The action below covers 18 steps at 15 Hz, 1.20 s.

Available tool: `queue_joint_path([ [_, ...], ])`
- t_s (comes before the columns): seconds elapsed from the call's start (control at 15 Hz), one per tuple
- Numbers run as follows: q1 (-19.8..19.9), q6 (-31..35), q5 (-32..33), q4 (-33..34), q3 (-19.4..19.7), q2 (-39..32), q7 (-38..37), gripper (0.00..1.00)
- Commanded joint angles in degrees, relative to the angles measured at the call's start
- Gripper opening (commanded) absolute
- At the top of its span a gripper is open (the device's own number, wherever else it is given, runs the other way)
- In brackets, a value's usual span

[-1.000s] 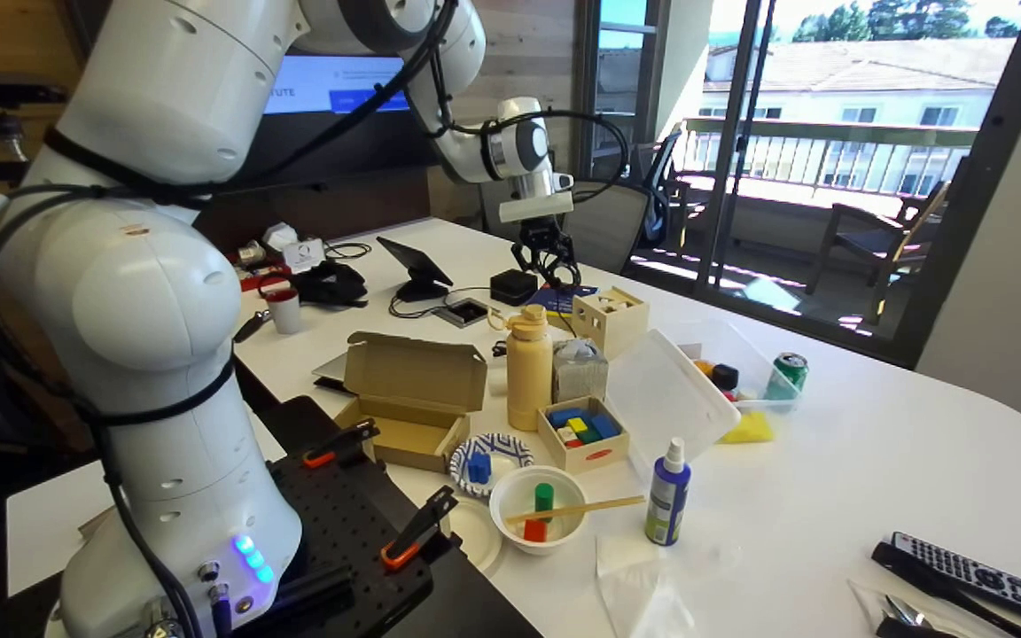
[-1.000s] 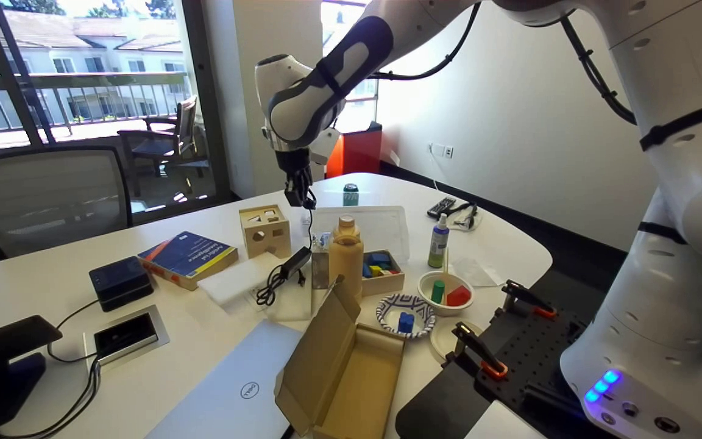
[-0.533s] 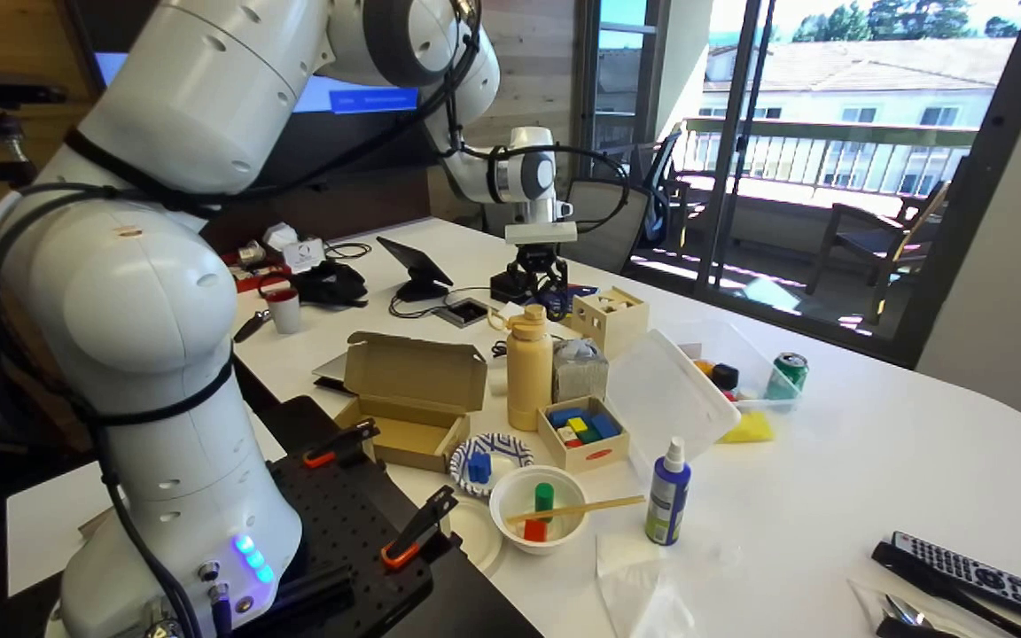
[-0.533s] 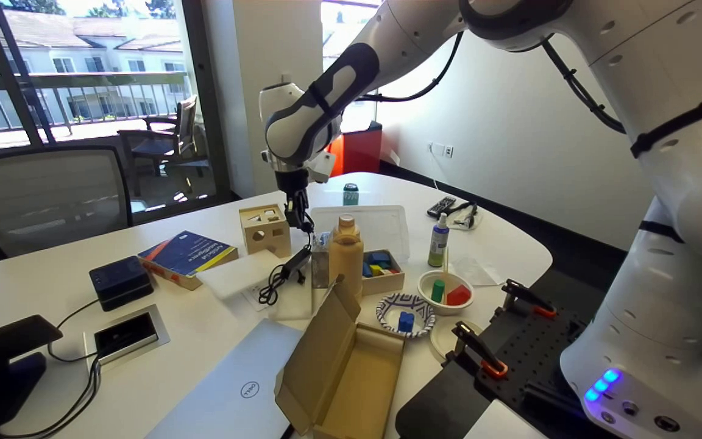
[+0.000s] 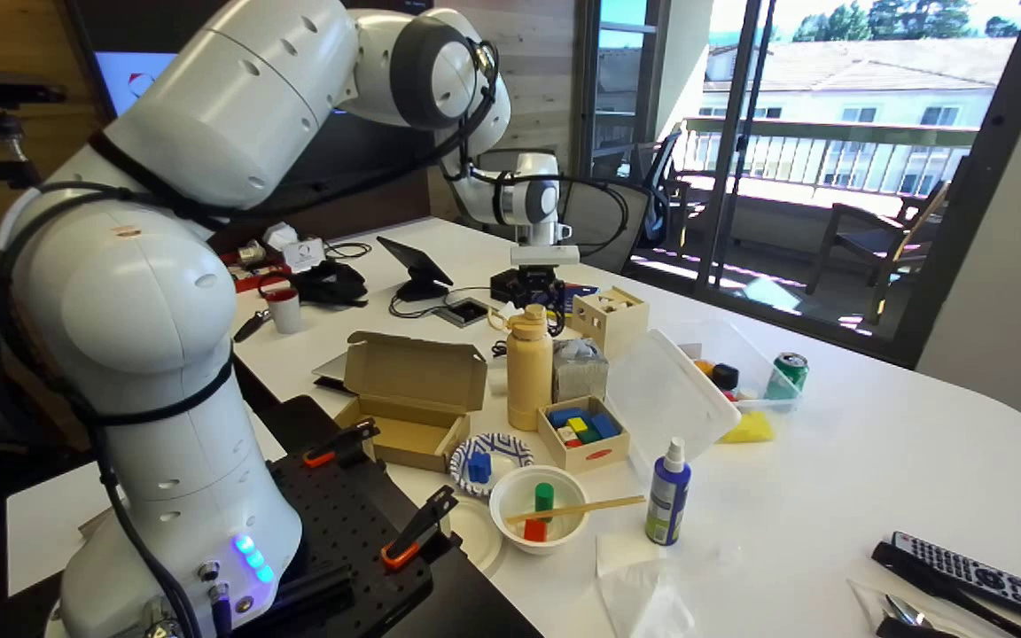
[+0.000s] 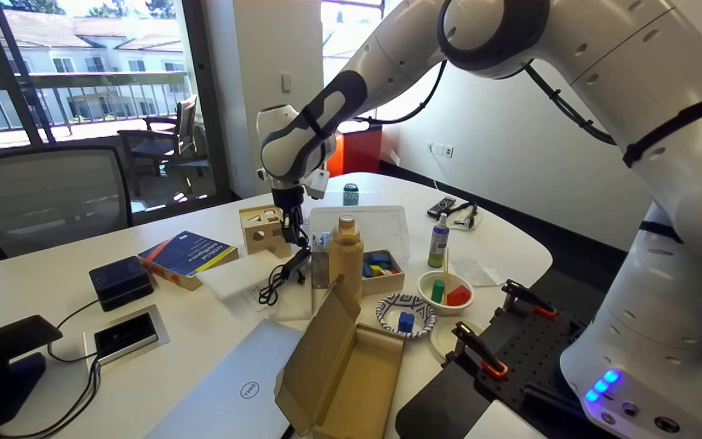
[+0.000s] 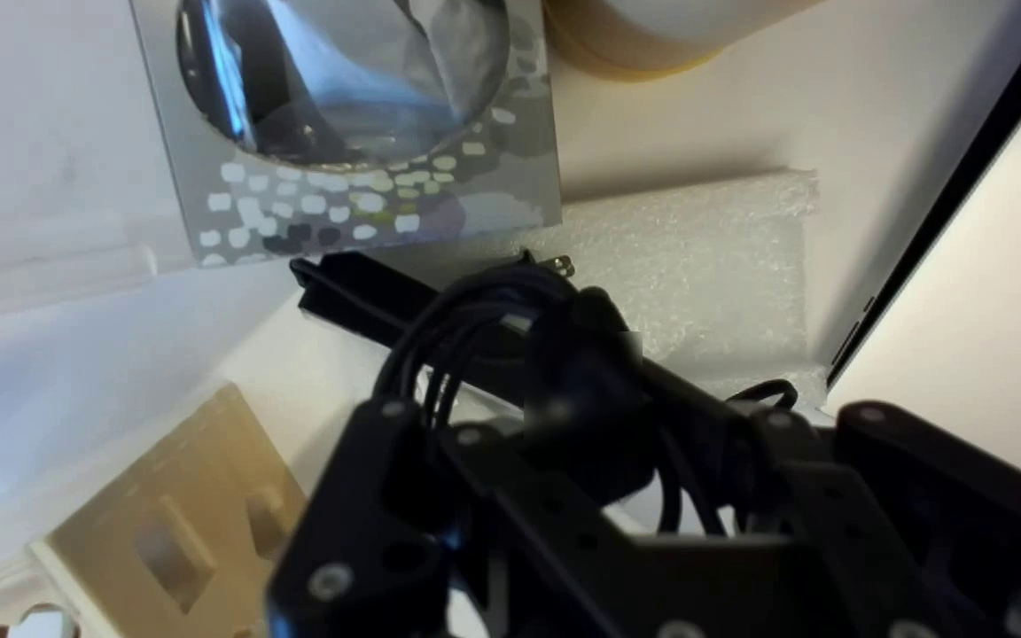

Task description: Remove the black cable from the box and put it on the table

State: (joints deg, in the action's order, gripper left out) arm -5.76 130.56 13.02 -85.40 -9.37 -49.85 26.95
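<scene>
The black cable shows in an exterior view as a dark adapter [image 6: 295, 263] with a coil [image 6: 273, 286] of cord, lying on pale foam sheets on the white table [image 6: 500, 228]. My gripper [image 6: 296, 236] is low, just above the adapter's upper end, behind the bottle. In the wrist view the fingers [image 7: 652, 399] are dark and blurred; loops of black cord [image 7: 493, 292] pass around and between them, and they look shut on the cord. The brown cardboard box [image 5: 416, 372] stands open with its lid up; its bare inside [image 6: 360, 390] shows no cable.
The yellow bottle [image 5: 529, 381] and the grey windowed box [image 7: 475, 204] stand close to the gripper. The wooden shape cube [image 6: 265, 235] is beside it. A laptop [image 6: 229, 384], a book [image 6: 186, 256] and a block box [image 5: 583, 434] lie around.
My gripper has come down toward the table with the cord. The cord that hung stretched below it is now slack, and the gripper is near the adapter. The box has not moved.
</scene>
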Motion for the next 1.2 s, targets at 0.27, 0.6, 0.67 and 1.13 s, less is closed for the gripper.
queue_joint_path([
  [0.27,0.5,0.4,-1.6,6.0,-1.8,-6.9,3.5,0.26],
  [0.6,0.0,1.1,-1.0,3.2,-2.7,-4.2,4.2,0.63],
  [0.67,-0.2,1.8,-0.8,2.1,-2.7,-3.0,3.6,0.7],
  [1.13,-1.0,7.0,0.0,-6.4,-2.0,8.9,0.7,1.0],
])
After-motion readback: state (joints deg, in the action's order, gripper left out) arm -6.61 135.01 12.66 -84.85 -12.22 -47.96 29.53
